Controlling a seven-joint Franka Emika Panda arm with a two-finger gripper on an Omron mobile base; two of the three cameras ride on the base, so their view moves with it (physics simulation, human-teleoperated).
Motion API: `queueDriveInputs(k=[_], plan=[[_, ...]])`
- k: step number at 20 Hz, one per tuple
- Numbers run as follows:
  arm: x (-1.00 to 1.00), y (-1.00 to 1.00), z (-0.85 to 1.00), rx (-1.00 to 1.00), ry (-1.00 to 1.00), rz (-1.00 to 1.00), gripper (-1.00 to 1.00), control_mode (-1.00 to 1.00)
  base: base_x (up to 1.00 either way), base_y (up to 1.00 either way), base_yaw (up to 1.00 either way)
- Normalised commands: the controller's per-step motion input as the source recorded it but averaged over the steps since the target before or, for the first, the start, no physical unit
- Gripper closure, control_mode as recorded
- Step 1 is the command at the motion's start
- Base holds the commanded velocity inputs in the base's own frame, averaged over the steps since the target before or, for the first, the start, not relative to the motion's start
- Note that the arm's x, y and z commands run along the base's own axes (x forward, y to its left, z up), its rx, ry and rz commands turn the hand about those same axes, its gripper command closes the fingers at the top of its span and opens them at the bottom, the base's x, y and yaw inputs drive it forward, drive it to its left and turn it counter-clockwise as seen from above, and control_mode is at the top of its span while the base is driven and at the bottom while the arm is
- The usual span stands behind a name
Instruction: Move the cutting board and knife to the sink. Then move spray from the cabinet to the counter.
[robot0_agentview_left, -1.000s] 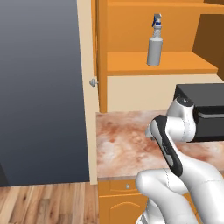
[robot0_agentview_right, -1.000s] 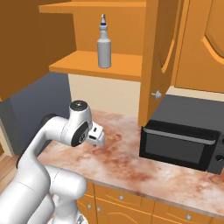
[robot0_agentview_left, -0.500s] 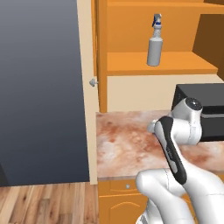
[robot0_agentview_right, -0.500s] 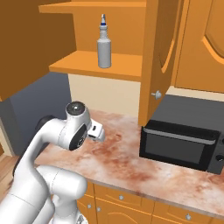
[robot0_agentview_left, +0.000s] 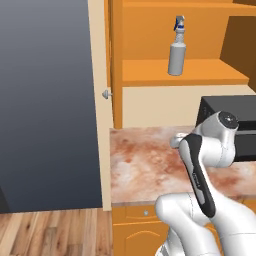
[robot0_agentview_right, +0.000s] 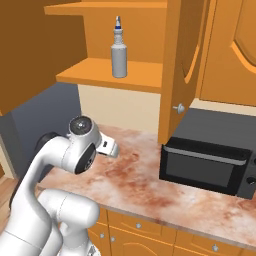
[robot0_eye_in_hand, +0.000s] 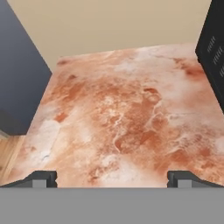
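Orange wooden wall cabinet (robot0_agentview_left: 150, 70) stands open above the reddish-brown marbled stone counter (robot0_eye_in_hand: 127, 118), beside a black microwave (robot0_agentview_right: 210, 160). Small pale grey spray bottle (robot0_agentview_right: 119, 50) sits upright on the cabinet shelf, untouched, so that transfer remains. Gripper (robot0_eye_in_hand: 112, 178) hangs low over the counter, jaws fully apart, holding nothing.

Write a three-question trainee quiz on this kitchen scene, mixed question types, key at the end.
1. True or false: the spray stands upright on the cabinet shelf.
2. What sits on the counter to the right of the arm? A) toaster B) microwave C) kettle
3. Fill in: the gripper hovers over bare counter with its fingers ____.

Key: 1 true; 2 B, the microwave; 3 open, holding nothing.
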Motion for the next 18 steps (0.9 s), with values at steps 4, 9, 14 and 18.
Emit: queueDriveInputs(k=[4, 9, 14, 18], plan=[[-0.01, 0.0, 0.45, 0.0, 0.0, 0.0, -1.0, -1.0, 0.0, 0.0, 0.0], [-0.01, -0.01, 0.46, -0.02, -0.02, -0.02, -1.0, -1.0, 0.0, 0.0, 0.0], [-0.01, 0.02, 0.5, -0.01, -0.13, -0.01, -1.0, -1.0, 0.0, 0.0, 0.0], [-0.02, 0.0, 0.57, -0.04, -0.08, 0.0, -1.0, -1.0, 0.0, 0.0, 0.0]])
